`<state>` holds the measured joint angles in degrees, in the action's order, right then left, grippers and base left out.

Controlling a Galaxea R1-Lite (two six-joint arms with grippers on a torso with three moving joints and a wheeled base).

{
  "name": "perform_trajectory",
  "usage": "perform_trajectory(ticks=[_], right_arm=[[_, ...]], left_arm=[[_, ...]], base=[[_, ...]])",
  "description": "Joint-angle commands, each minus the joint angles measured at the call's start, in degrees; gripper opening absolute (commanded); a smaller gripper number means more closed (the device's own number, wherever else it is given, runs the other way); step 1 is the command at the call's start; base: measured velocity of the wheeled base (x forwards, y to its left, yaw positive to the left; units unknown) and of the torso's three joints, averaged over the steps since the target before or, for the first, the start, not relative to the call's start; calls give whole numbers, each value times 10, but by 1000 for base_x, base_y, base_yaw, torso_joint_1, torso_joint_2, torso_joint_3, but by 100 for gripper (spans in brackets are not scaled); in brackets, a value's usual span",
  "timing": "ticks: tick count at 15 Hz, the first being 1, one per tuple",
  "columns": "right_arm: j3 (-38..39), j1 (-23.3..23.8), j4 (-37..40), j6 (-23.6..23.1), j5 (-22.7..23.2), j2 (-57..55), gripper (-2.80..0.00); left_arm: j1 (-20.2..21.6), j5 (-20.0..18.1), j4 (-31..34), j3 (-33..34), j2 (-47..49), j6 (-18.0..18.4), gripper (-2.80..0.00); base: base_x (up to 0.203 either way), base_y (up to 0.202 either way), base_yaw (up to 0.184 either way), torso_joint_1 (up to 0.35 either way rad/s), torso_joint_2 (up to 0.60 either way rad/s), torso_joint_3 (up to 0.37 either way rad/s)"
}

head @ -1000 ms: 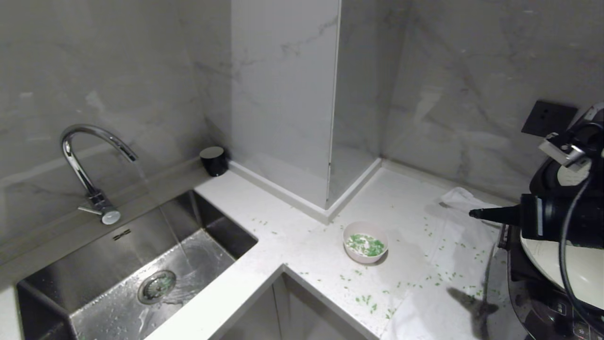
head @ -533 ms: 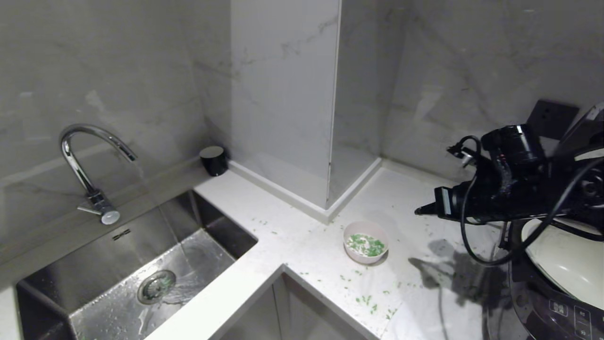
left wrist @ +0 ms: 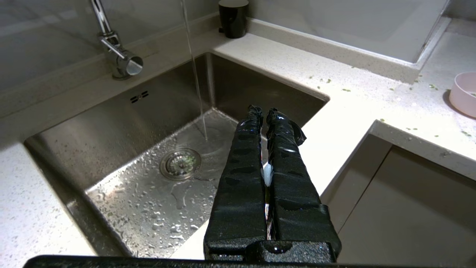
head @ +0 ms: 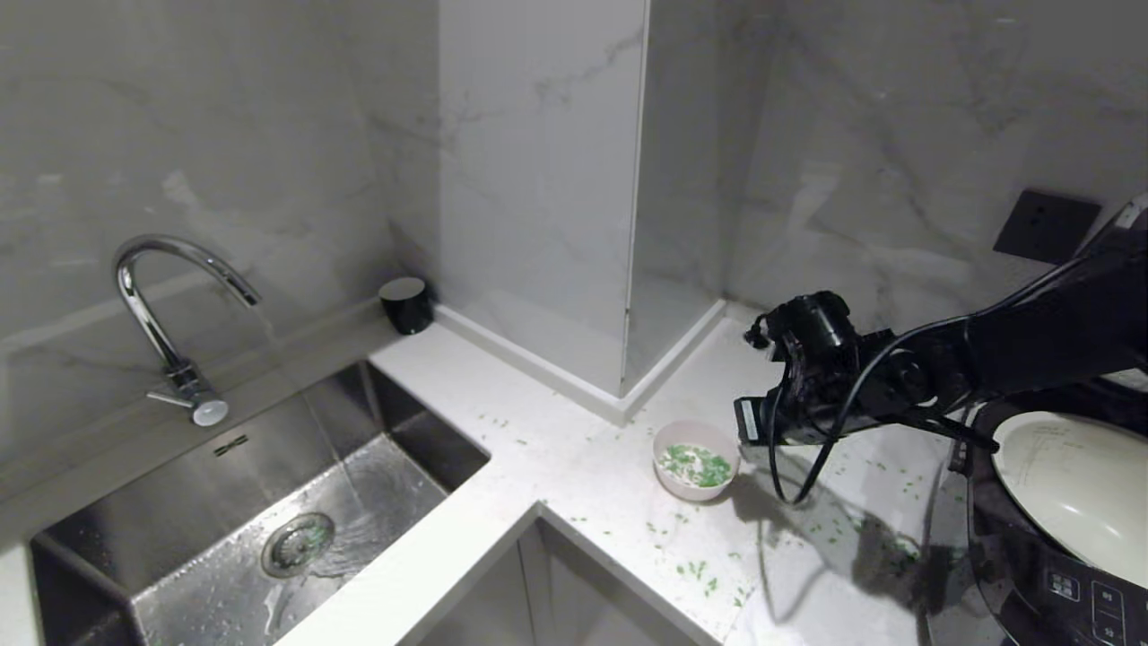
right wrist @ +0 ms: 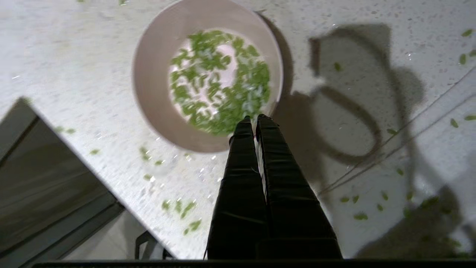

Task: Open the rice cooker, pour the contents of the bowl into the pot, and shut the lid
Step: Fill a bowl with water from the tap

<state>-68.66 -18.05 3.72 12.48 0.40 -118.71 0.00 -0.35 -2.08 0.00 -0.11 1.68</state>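
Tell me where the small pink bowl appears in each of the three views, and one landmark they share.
Head view: the pink bowl stands on the white counter, centre, just left of the right tool.
Left wrist view: only part of the bowl shows, at the right edge.
Right wrist view: the bowl fills the upper middle, beyond the shut tool's tips.
Shared landmark: the scattered green bits on the counter.

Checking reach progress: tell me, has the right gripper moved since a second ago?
Yes. The right gripper has swung left from over the rice cooker to just above the bowl.
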Motion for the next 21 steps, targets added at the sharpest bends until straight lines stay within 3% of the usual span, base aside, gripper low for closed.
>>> perform_trajectory(ticks=[1,8,21], right_arm=[[-22,1,-4,1,-8,-47,-280],[-34,-67,-5,5,-5,-74,-280],[-130,-89,-6,42,2,-173,-280]], left_arm=[[0,0,0,7,0,0,-280],[-1,-1,0,7,0,-1,-280],[-1,0,0,7,0,-2,-280]], base=[[0,0,0,0,0,0],[0,0,0,0,0,0],[0,0,0,0,0,0]])
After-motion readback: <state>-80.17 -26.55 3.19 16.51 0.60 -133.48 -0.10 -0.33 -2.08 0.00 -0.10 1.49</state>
